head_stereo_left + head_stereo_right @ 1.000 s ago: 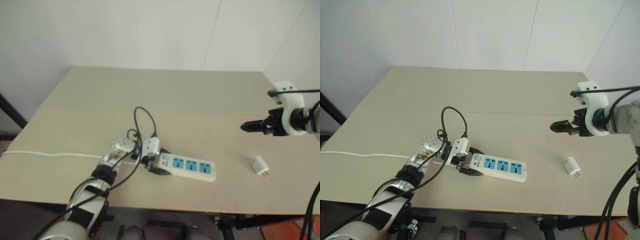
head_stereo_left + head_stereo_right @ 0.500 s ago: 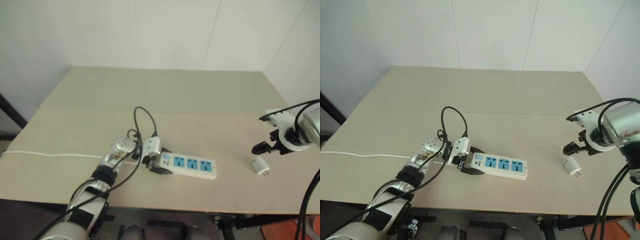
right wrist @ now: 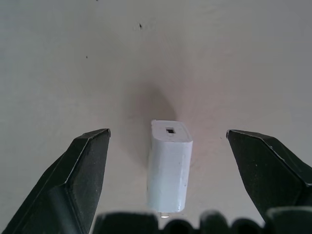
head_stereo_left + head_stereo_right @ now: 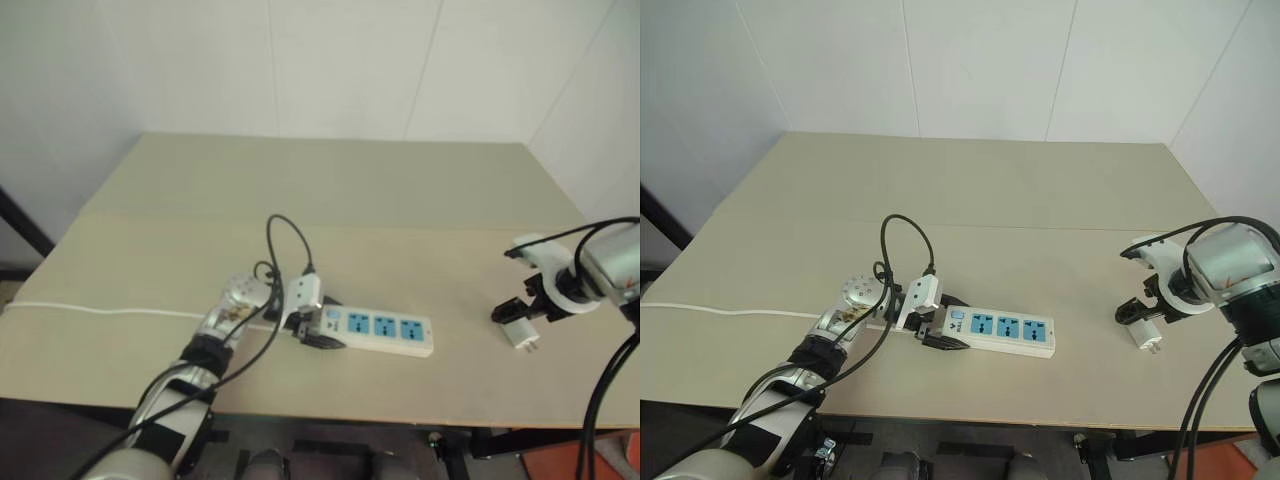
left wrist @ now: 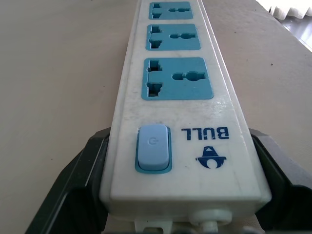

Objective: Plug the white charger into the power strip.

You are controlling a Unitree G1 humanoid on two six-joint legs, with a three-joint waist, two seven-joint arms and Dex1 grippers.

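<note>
A beige table is sitting against white walls. The left gripper is clamping the power strip at its switch end. The right gripper, jaws spread wide, is straddling the white charger lying flat; closing off-centre is risking it twisting or skidding away.

charger prongs visible, strip cord cut off

Smooth white plastic power strip; matt beige table
</note>
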